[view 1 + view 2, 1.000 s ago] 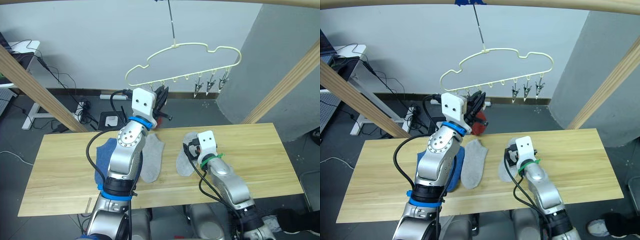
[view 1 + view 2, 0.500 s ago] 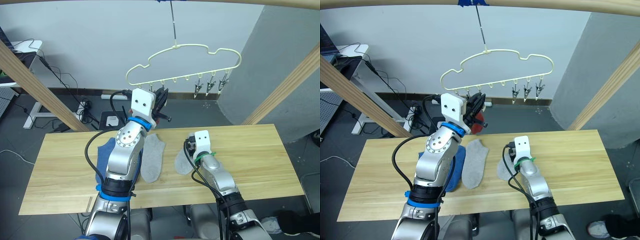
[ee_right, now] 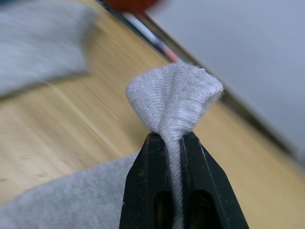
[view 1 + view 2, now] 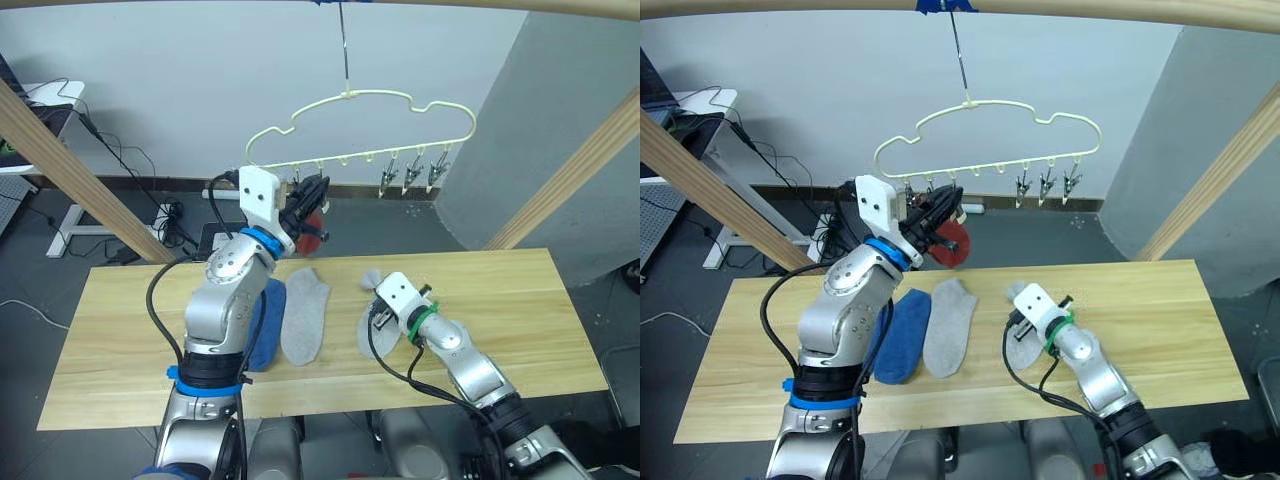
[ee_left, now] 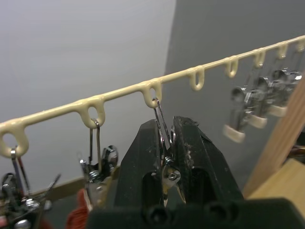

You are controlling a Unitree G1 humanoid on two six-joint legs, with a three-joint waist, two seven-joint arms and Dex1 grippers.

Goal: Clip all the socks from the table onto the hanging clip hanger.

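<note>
**Left gripper on a clip, right gripper on a grey sock**

The hanger hangs from its hook above the far edge of the table. The left gripper is raised to the bottom bar, its fingers closed around a metal clip (the third loop from the left end, as its wrist view shows it). A red sock dangles just beside it.

On the table, the right gripper pinches one end of a grey sock, the fabric bunched between tightly closed fingers, the rest lying on the wood. A second grey sock and a blue sock lie flat side by side, touching.
</note>
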